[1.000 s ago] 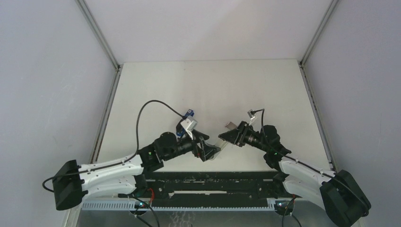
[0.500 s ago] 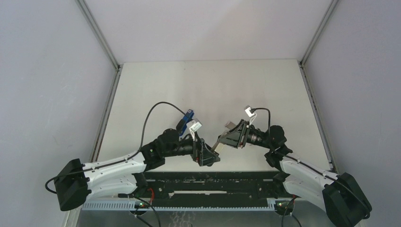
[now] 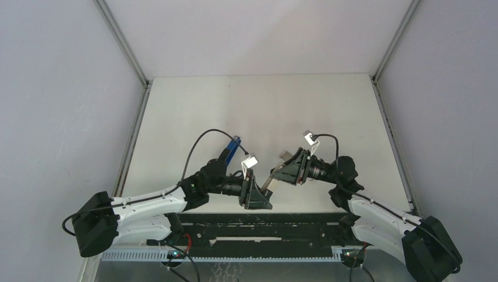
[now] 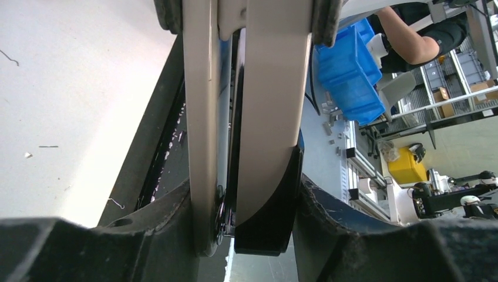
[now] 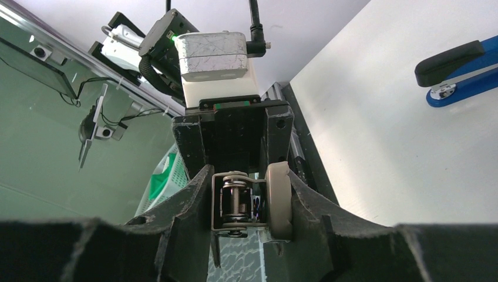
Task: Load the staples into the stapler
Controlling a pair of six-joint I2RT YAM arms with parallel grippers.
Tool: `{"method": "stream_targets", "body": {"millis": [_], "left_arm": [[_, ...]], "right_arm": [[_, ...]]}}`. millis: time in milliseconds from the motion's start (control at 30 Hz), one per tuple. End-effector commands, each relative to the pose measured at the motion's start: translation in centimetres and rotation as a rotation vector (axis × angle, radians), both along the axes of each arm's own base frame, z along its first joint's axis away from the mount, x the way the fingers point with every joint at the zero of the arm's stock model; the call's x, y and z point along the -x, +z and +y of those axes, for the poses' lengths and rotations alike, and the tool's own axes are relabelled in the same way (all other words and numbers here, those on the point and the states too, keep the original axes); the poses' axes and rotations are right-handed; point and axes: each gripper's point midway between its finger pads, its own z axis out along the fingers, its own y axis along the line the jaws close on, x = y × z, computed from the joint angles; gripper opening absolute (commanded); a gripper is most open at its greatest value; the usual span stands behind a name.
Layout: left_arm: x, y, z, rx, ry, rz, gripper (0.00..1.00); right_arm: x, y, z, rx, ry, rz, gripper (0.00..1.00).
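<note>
The left end effector, wide open a moment ago, has now closed on the stapler between its fingers. The right end effector grips the other end, so it hangs between them above the desk. Probably ready for opening; staples aren't visible.

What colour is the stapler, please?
The stapler is beige; clearest in the left wrist view.

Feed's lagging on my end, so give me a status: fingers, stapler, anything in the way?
Left gripper, right gripper: fingers shut on beige stapler, held between them. Staples not in view. Blue stapler lying on table, apart from the fingers, not in the way.
</note>
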Motion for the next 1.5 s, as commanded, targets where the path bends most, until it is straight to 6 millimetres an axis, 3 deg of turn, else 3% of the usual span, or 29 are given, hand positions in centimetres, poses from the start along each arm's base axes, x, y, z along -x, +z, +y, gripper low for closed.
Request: {"method": "stream_targets", "body": {"millis": [0,33,67,200,333,467,633,767,800,833,900,967,1033,1067,1200,1300,1467], "left_arm": [[-1.1,0.5,0.0,-0.023,0.044,-0.042,0.47],[-1.9,0.2,0.3,-0.044,0.080,-0.077,0.67],[-3.0,0.1,0.8,-0.067,0.141,-0.120,0.77],[-9.5,1.0,5.6,-0.155,0.509,-0.351,0.99],[-13.9,2.5,11.2,-0.160,0.798,-0.460,1.00],[-17.6,1.4,16.9,-0.272,1.044,-0.434,1.00],[-20.1,0.6,21.0,-0.293,1.237,-0.407,1.00],[-21.4,-0.5,24.0,-0.350,1.357,-0.407,1.00],[-21.7,-0.8,24.5,-0.355,1.376,-0.405,1.00],[-21.9,-1.1,24.8,-0.357,1.383,-0.399,1.00],[-22.3,-1.6,25.7,-0.358,1.406,-0.378,1.00],[-22.8,-2.1,27.0,-0.373,1.454,-0.359,1.00],[-23.4,-2.7,28.6,-0.388,1.507,-0.343,1.00],[-23.6,-2.9,29.5,-0.393,1.537,-0.338,1.00],[-24.5,-3.9,34.2,-0.412,1.682,-0.286,1.00],[-24.9,-4.0,37.6,-0.400,1.771,-0.225,1.00],[-23.9,-2.9,42.1,-0.435,1.930,-0.308,1.00]], "right_arm": [[-1.9,3.4,-0.1,-0.053,-0.094,-0.112,0.00],[-2.6,2.7,-0.1,-0.028,-0.126,-0.093,0.00],[-3.6,2.0,-0.1,0.004,-0.170,-0.070,0.00],[-7.2,-1.6,-0.7,0.139,-0.355,0.027,0.00],[-9.7,-3.6,0.2,0.173,-0.424,0.091,0.00],[-11.4,-4.4,3.8,0.201,-0.377,0.102,0.00],[-13.7,-6.3,7.9,0.224,-0.313,0.139,0.00],[-14.9,-9.5,9.8,0.273,-0.267,0.191,0.01],[-15.1,-10.1,9.9,0.287,-0.266,0.198,0.10],[-15.4,-10.8,9.9,0.304,-0.270,0.203,0.26],[-15.9,-12.1,9.4,0.343,-0.291,0.212,0.50],[-16.5,-13.3,8.6,0.387,-0.316,0.212,0.62],[-16.9,-14.2,7.7,0.435,-0.346,0.207,0.84],[-17.3,-15.0,6.9,0.478,-0.381,0.211,0.88],[-18.8,-16.8,2.7,0.659,-0.539,0.188,0.97],[-19.7,-16.9,-1.5,0.787,-0.647,0.154,1.00],[-20.3,-13.6,-8.2,0.796,-0.746,0.099,1.00]]}}
